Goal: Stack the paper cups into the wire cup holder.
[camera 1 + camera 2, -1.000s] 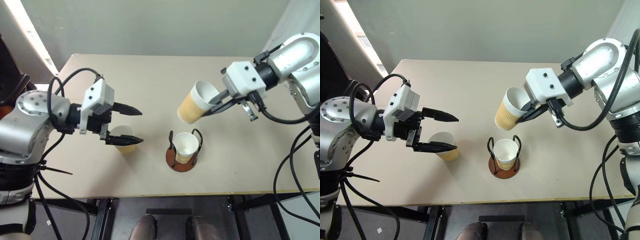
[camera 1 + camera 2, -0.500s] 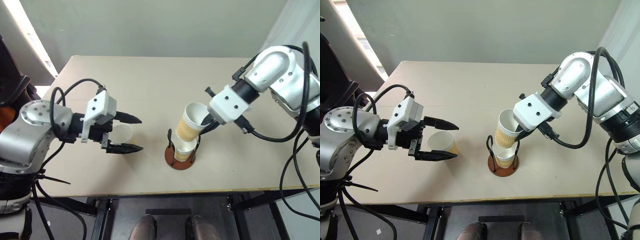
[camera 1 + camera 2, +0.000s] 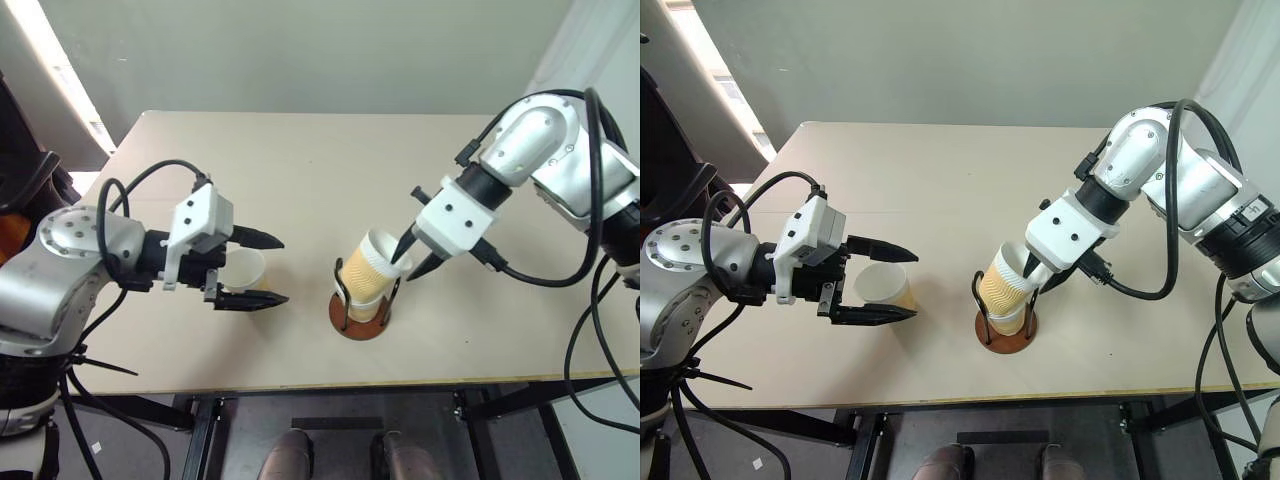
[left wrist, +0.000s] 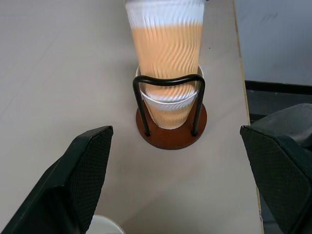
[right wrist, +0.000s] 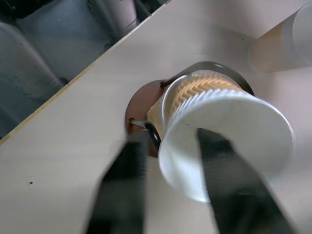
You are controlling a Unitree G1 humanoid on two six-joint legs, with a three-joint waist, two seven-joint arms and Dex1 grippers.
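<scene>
The wire cup holder (image 3: 361, 326) stands near the table's front edge with one paper cup (image 4: 170, 111) upright inside its black loops. A second paper cup (image 3: 366, 270) is nested into that one and leans to the right. My right gripper (image 3: 412, 258) is at that cup's rim, open, one finger inside the cup and one outside. The third paper cup (image 3: 244, 268) stands on the table to the left. My left gripper (image 3: 282, 270) is open and level, its fingers above that cup without touching it.
The beige table (image 3: 300, 160) has free room behind the holder and to its right. The front edge (image 3: 400, 382) runs just beyond the holder's base. A grey wall rises behind the table.
My right gripper has come down with the cup, set it into the cup in the holder, and parted its fingers. The left gripper has stayed above its cup.
</scene>
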